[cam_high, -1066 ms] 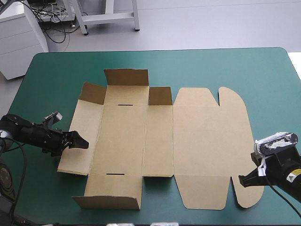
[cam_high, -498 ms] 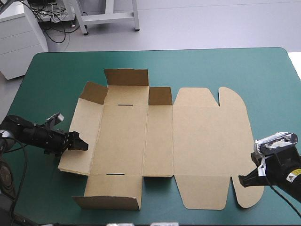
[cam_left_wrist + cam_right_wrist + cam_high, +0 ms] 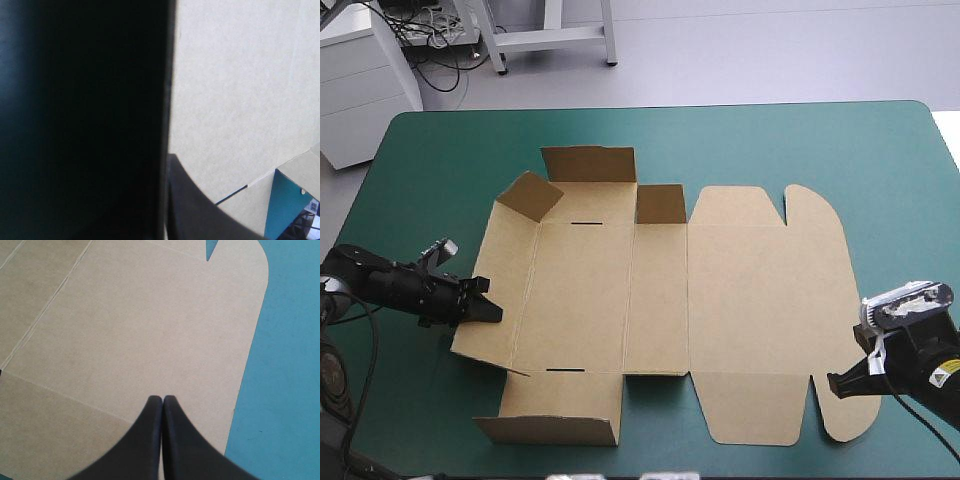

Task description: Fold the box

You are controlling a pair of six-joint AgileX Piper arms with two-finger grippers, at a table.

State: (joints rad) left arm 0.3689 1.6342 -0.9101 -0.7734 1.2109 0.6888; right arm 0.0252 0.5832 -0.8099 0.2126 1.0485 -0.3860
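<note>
The teal-green table cover [image 3: 800, 150] lies smooth and flat.

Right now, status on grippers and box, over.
Left gripper at box left panel edge. Right gripper shut, over lid corner. Box mostly flat. Nothing obstructing.

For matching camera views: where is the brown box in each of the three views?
High view: box spread open mid-table.
Left wrist view: box edge clamped in the left gripper.
Right wrist view: box lies under the right gripper.
Shared landmark: teal-green cover beside the box.
</note>
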